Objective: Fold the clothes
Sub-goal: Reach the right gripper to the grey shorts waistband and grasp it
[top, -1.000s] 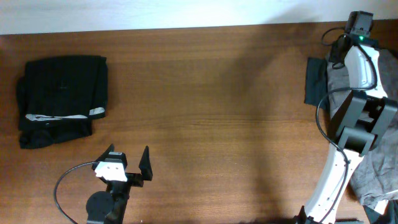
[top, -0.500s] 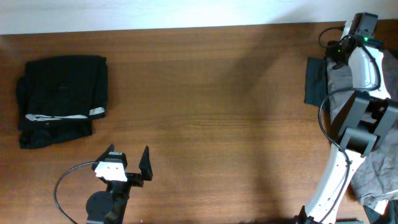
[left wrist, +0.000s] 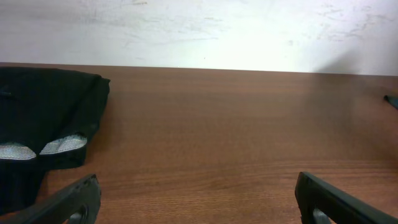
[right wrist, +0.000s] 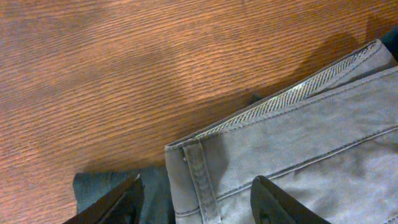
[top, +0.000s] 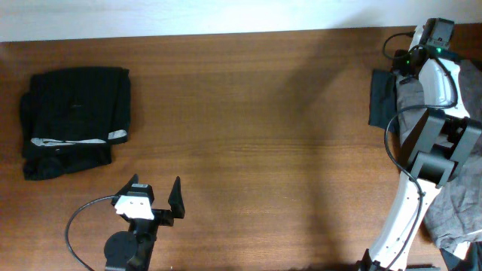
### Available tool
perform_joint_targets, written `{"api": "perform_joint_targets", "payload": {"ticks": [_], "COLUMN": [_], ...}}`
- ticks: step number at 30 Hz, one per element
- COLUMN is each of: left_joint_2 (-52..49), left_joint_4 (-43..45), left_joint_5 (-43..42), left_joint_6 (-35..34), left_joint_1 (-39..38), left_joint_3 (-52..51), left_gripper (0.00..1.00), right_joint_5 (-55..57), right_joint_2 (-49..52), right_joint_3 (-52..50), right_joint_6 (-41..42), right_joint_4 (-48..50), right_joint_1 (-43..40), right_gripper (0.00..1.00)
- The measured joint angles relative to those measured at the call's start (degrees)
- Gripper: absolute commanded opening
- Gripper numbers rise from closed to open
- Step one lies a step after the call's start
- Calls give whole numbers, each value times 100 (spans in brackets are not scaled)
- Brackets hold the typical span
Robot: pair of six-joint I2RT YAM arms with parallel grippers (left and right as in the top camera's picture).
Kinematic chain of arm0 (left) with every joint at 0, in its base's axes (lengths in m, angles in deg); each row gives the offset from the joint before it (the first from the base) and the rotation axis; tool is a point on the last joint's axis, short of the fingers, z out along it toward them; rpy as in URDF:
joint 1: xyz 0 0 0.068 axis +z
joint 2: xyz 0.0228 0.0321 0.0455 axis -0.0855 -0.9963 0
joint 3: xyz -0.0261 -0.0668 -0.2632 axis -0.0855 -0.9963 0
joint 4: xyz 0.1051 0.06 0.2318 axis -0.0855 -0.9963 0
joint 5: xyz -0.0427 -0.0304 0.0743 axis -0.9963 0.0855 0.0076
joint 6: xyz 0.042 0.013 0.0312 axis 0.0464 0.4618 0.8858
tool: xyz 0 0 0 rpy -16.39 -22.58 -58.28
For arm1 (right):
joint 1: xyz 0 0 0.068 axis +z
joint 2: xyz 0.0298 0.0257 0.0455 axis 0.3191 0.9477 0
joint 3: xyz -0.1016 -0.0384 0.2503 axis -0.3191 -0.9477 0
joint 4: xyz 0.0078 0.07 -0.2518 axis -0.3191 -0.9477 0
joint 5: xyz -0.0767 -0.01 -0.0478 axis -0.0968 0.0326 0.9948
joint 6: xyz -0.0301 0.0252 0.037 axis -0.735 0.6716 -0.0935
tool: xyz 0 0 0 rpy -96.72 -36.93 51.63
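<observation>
1. Your right gripper (right wrist: 196, 202) is at the far right edge of the table (top: 263, 135). Its jaws are apart and empty, over the waistband corner of the grey shorts (right wrist: 298, 143). It's likely lining up a grab by the band.
2. The shorts lie heaped at that right edge, on top of a dark blue cloth (right wrist: 99, 183). They aren't spread or folded yet.
3. Your left gripper (left wrist: 199, 205) sits near left with jaws wide apart and empty, probably waiting for the cloth.
4. The folded black garment (top: 75, 120) sits far left, well apart from the rest. It looks like the finished stack.
5. Count: two grippers, one pair of shorts, one dark cloth, one black garment. Can't tell whether the grey fabric (top: 459, 211) at lower right is a separate piece.
</observation>
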Motion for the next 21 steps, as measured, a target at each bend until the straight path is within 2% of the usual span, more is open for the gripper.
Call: {"api": "perform_joint_targets", "payload": {"ticks": [18, 21], "left_joint_2": [0, 0], "left_joint_4": [0, 0], "left_joint_5": [0, 0], "left_joint_6": [0, 0], "left_joint_1": [0, 0], "left_joint_3": [0, 0], "left_gripper": [99, 99], "right_joint_5": [0, 0], "right_joint_2": [229, 286], "right_joint_3": [-105, -109], "right_joint_6": [-24, -35], "right_joint_4": [254, 254], "right_joint_1": [0, 0], "right_gripper": [56, 49]}}
